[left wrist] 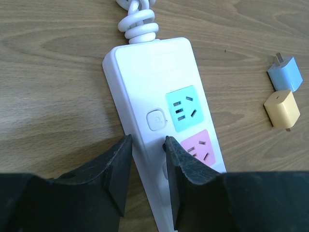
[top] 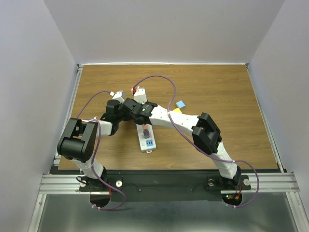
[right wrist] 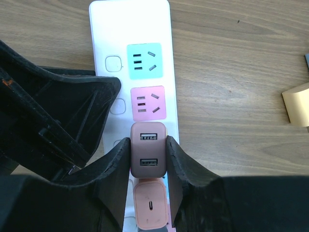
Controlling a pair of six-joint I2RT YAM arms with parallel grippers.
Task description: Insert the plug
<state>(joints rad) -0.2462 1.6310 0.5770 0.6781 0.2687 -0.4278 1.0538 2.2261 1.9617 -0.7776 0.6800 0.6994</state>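
Right gripper is clamping the USB charger plug, judged rigid, light and slick, by its flat flanks over the power strip; left gripper is sitting part open and empty, close to the strip

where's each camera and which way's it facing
top external: above and behind, looking down on the table; left arm and right arm show
left wrist: wrist-mounted, faces down at the power strip; left fingers show
right wrist: wrist-mounted, faces down at the plug between right fingers
shared: both wrist views show the pink socket
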